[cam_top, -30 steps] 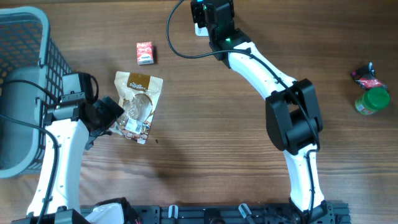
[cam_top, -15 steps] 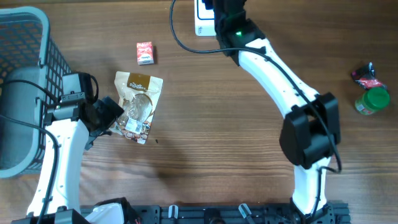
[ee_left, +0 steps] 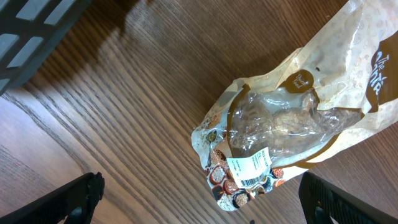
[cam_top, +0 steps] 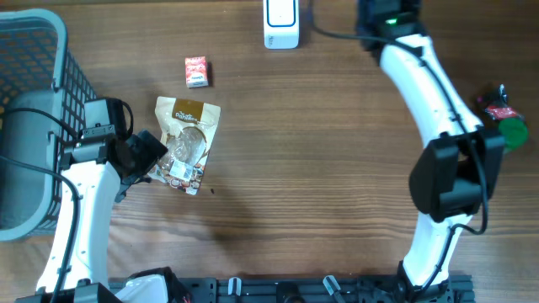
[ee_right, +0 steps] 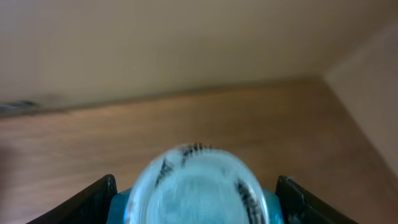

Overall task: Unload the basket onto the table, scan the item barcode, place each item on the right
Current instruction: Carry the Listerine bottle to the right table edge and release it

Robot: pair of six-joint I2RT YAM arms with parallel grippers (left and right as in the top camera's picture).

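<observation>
On my overhead view the basket [cam_top: 34,50] stood at the table's [cam_top: 295,185] left edge, with my left gripper [cam_top: 152,162] between it and the pouch [cam_top: 189,135]. A small box [cam_top: 196,71] lay behind the pouch, and a docking unit [cam_top: 280,21] sat at the far edge. At the right edge, a wrapper [cam_top: 495,101] lay just behind a jar [cam_top: 510,133]. A rounded item [ee_right: 194,174] sat between the fingers of my right gripper [ee_right: 194,190].

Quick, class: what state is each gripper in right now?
Left gripper: open, empty, by the snack bag.
Right gripper: closed on a blurred pale round object.

White arm links [cam_top: 84,210], black joint housings [cam_top: 455,181], black cables [cam_top: 38,170], green light [cam_top: 390,22] on right arm, black left gripper [ee_left: 202,198]
</observation>
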